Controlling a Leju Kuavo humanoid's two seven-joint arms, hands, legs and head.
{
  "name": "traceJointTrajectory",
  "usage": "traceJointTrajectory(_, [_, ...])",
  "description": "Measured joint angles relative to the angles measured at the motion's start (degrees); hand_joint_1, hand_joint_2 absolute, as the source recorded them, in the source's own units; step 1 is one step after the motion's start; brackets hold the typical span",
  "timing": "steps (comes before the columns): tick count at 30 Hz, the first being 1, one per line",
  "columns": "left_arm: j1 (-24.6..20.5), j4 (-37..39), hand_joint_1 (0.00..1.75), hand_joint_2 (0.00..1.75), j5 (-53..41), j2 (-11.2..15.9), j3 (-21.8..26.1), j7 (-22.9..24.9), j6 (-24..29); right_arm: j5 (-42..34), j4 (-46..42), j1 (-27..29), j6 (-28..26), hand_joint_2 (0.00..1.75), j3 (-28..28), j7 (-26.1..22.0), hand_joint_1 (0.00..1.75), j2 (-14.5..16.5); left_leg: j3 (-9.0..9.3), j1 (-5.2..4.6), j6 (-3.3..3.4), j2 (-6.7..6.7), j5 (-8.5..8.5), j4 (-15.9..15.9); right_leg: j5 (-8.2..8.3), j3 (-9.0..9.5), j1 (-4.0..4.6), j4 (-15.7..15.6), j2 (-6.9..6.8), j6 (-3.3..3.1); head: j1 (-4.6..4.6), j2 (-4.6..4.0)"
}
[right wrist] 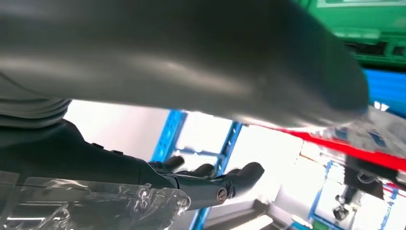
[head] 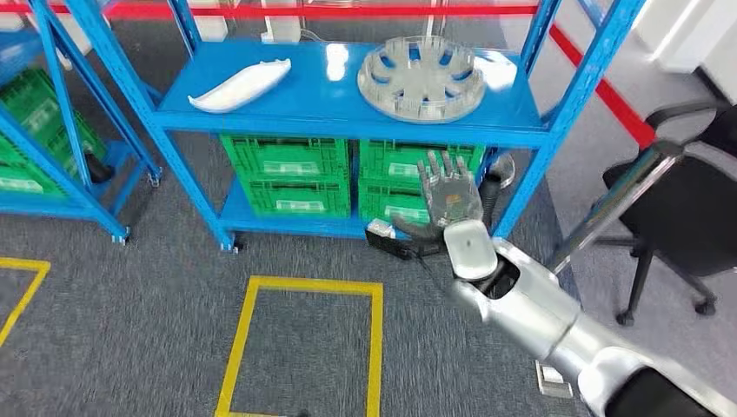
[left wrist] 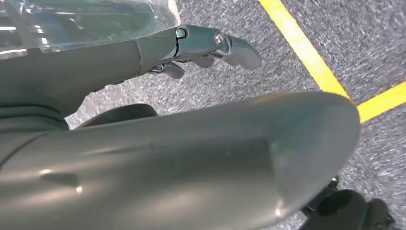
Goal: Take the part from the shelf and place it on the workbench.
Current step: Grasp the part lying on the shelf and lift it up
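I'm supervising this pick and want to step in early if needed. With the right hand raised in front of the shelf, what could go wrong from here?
The right hand is open, below the shelf's front edge; rising straight up, the fingers might strike that edge. The wheel cover is broad and flat, so a one-handed grip may slip. The blue upright stands close beside the arm and could be clipped.
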Motion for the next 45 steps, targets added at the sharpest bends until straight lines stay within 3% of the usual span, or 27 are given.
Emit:
traceJointTrajectory(4, [0.0,0.0,0.00,0.00,-0.2,-0.1,0.0,0.0,0.0,0.7,-0.6,1.1,-2.1,0.00,-1.5,0.0,0.00,-0.5,-0.76,0.06,-1.00,0.12,-1.38,1.7,-1.35,0.49,-0.25,-0.8,0.17,-1.68,-0.16,0.00])
traceJointTrajectory(5, [0.0,0.0,0.00,0.00,-0.2,-0.1,0.0,0.0,0.1,0.8,-0.8,1.3,-2.5,0.00,-1.9,0.0,0.00,-0.6,-2.14,0.06,-1.13,0.18,-2.68,4.4,-1.50,0.74,-0.30,-0.9,0.13,-1.98,-0.28,0.00])
traceJointTrajectory(7, [0.0,0.1,0.00,0.00,-0.3,-0.1,0.0,-0.1,0.2,0.9,-1.1,1.9,-3.0,0.00,-2.7,0.0,0.00,-0.7,-6.78,0.03,-1.15,0.24,-5.35,12.5,-1.86,1.15,-0.12,-0.9,0.01,-2.40,-0.51,0.00])
traceJointTrajectory(8, [0.1,0.1,0.00,0.00,-0.3,-0.1,0.0,-0.1,0.2,1.0,-1.2,2.4,-3.2,0.00,-3.0,0.0,0.00,-0.7,-9.17,0.00,-1.10,0.24,-5.89,15.9,-2.05,1.35,0.00,-0.9,-0.02,-2.54,-0.53,0.00])
traceJointTrajectory(9, [0.2,0.1,0.00,0.00,-0.3,-0.1,0.0,0.0,0.3,1.2,-1.3,2.9,-3.3,0.00,-3.3,0.0,0.00,-0.8,-10.78,-0.05,-0.99,0.25,-5.19,17.5,-2.26,1.61,0.13,-0.9,-0.02,-2.61,-0.54,0.00])
traceJointTrajectory(10, [0.3,0.1,0.00,0.00,-0.3,-0.1,0.0,0.0,0.4,1.3,-1.5,3.4,-3.5,0.00,-3.6,0.0,0.00,-0.9,-11.41,-0.13,-0.78,0.25,-3.29,16.9,-2.47,1.95,0.25,-0.9,0.01,-2.64,-0.53,0.00])
traceJointTrajectory(11, [0.3,0.1,0.00,0.00,-0.4,-0.1,0.0,0.0,0.6,1.4,-1.7,3.8,-3.7,0.00,-4.1,0.0,0.00,-0.9,-11.06,-0.26,-0.43,0.25,-0.39,14.2,-2.71,2.37,0.36,-0.9,0.07,-2.61,-0.54,0.00])
traceJointTrajectory(13, [0.3,0.1,0.00,0.00,-0.5,0.0,0.0,0.0,0.9,1.5,-2.2,4.3,-4.1,0.00,-5.3,0.0,0.00,-1.0,-9.19,-0.70,0.53,0.26,4.43,7.7,-3.12,3.16,0.51,-1.0,0.18,-2.39,-0.48,0.00])
traceJointTrajectory(14, [0.3,0.1,0.00,0.00,-0.5,0.0,0.0,0.0,0.9,1.5,-2.5,4.5,-4.3,0.00,-5.9,0.0,0.00,-1.1,-8.44,-0.93,0.95,0.28,5.50,5.5,-3.18,3.35,0.51,-1.1,0.22,-2.14,-0.49,0.00])
traceJointTrajectory(16, [0.3,0.2,0.00,0.00,-0.6,0.0,0.0,0.0,1.0,1.5,-2.8,5.1,-4.6,0.00,-6.8,0.0,0.00,-1.3,-7.89,-1.29,1.51,0.32,5.38,3.8,-3.01,3.30,0.50,-1.4,0.19,-1.51,-0.50,0.00])
traceJointTrajectory(19, [0.3,0.2,0.00,0.00,-0.7,0.1,0.0,-0.1,1.0,1.5,-3.7,6.1,-5.1,0.00,-8.6,0.0,0.00,-1.8,-7.05,-0.84,2.06,0.40,5.28,1.8,-3.66,2.71,0.55,-0.8,-0.03,-0.54,-0.44,0.00])
traceJointTrajectory(20, [0.3,0.2,0.00,0.00,-0.7,0.0,0.0,-0.1,1.0,1.6,-4.0,6.4,-5.3,0.00,-9.3,0.0,0.00,-2.0,-6.83,-0.64,2.19,0.43,5.42,1.4,-4.72,1.91,0.54,0.9,-0.06,-0.29,-0.34,0.00])
traceJointTrajectory(22, [0.4,0.3,0.00,0.00,-0.8,0.0,0.0,-0.1,1.0,1.6,-4.4,7.0,-5.5,0.00,-10.5,0.0,0.00,-2.3,-6.75,-0.58,2.42,0.42,5.45,1.3,-7.67,-1.24,0.36,7.3,-0.08,0.09,-0.16,0.00])
traceJointTrajectory(24, [0.6,0.3,0.00,0.00,-0.8,0.0,0.0,-0.1,1.0,1.6,-4.6,8.1,-5.7,0.00,-11.4,0.0,0.00,-2.7,-6.70,-0.59,2.48,0.41,5.30,1.4,-8.71,-4.10,0.26,12.5,-0.09,0.38,-0.05,0.00])
traceJointTrajectory(25, [0.6,0.3,0.00,0.00,-0.8,0.0,0.0,-0.1,1.0,1.5,-4.7,8.5,-5.8,0.00,-11.8,0.0,0.00,-2.9,-6.65,-0.59,2.43,0.40,5.17,1.5,-7.72,-4.31,0.25,12.4,-0.10,0.43,-0.02,0.00])
traceJointTrajectory(26, [0.7,0.4,0.00,0.00,-0.8,0.0,0.0,-0.1,1.0,1.5,-4.8,8.8,-5.9,0.00,-12.2,0.0,0.00,-3.1,-6.57,-0.59,2.33,0.39,4.98,1.7,-5.75,-3.36,0.24,9.9,-0.11,0.39,0.02,0.00])
traceJointTrajectory(27, [0.7,0.4,0.00,0.00,-0.8,0.0,0.0,-0.1,1.0,1.5,-4.9,9.0,-6.1,0.00,-12.7,0.0,0.00,-3.3,-6.46,-0.59,2.18,0.40,4.71,1.9,-3.67,-1.71,0.24,6.2,-0.12,0.26,0.03,0.00])
traceJointTrajectory(29, [0.7,0.4,0.00,0.00,-0.8,-0.1,0.1,-0.1,1.0,1.4,-5.3,9.3,-6.5,0.00,-13.7,0.0,0.00,-3.6,-6.49,-0.75,1.69,0.38,4.26,2.2,-1.58,1.16,0.40,0.1,-0.10,-0.20,-0.02,0.00])
traceJointTrajectory(31, [0.7,0.4,0.00,0.00,-0.8,-0.1,0.1,-0.1,1.0,1.3,-5.5,9.8,-6.7,0.00,-14.5,0.0,0.00,-3.9,-6.62,-0.85,1.16,0.37,4.10,2.3,-1.89,1.89,0.63,-1.4,-0.01,-0.80,-0.11,0.00])
traceJointTrajectory(34, [0.7,0.5,0.00,0.00,-0.8,-0.1,0.1,-0.1,1.0,1.2,-5.9,10.3,-6.8,0.00,-15.5,0.0,0.00,-4.2,-6.68,-0.84,0.30,0.38,3.31,2.8,-1.95,2.22,0.30,-2.0,-0.01,-1.73,-0.25,0.00])
traceJointTrajectory(36, [0.7,0.5,0.00,0.00,-0.8,-0.1,0.1,-0.2,1.0,1.1,-6.1,10.5,-7.0,0.00,-16.0,0.0,0.00,-4.3,-8.73,-0.78,-0.20,0.40,0.86,7.2,-2.04,2.63,0.02,-2.3,-0.12,-2.22,-0.50,0.00])
traceJointTrajectory(38, [0.8,0.5,0.00,0.00,-0.8,0.0,0.2,-0.2,1.0,0.9,-6.2,10.8,-7.1,0.00,-16.3,0.0,0.00,-4.4,-12.64,-0.68,-0.47,0.41,-1.91,14.7,-2.33,2.88,0.03,-2.3,-0.16,-2.48,-0.67,0.00])
traceJointTrajectory(39, [0.9,0.5,0.00,0.00,-0.9,0.0,0.2,-0.2,1.0,0.8,-6.2,11.1,-7.1,0.00,-16.4,0.0,0.00,-4.4,-14.16,-0.65,-0.52,0.41,-2.20,17.3,-2.53,3.08,0.04,-2.3,-0.15,-2.50,-0.67,0.00])
traceJointTrajectory(40, [1.0,0.5,0.00,0.00,-0.9,0.0,0.2,-0.2,1.0,0.8,-6.2,11.4,-7.1,0.00,-16.5,0.0,0.00,-4.4,-14.73,-0.65,-0.51,0.41,-1.32,17.8,-2.74,3.36,0.05,-2.3,-0.12,-2.45,-0.68,0.00])
traceJointTrajectory(41, [1.0,0.5,0.00,0.00,-0.9,0.0,0.2,-0.2,1.0,0.7,-6.2,11.6,-7.1,0.00,-16.5,0.0,0.00,-4.4,-14.19,-0.65,-0.41,0.41,0.69,15.9,-3.00,3.76,0.04,-2.3,-0.07,-2.35,-0.69,0.00])
traceJointTrajectory(43, [1.0,0.6,0.00,0.00,-0.9,0.1,0.2,-0.2,1.0,0.7,-6.3,11.7,-7.1,0.00,-16.7,0.0,0.00,-4.4,-11.16,-0.73,-0.01,0.41,5.14,8.7,-3.59,4.67,0.07,-2.3,-0.01,-1.99,-0.70,0.00])
traceJointTrajectory(45, [1.0,0.6,0.00,0.00,-1.0,0.1,0.2,-0.2,1.0,0.5,-6.4,11.8,-7.1,0.00,-17.0,0.0,0.00,-4.5,-8.79,-0.96,0.58,0.42,6.28,3.5,-4.02,5.11,0.17,-2.4,0.03,-1.40,-0.70,0.00])
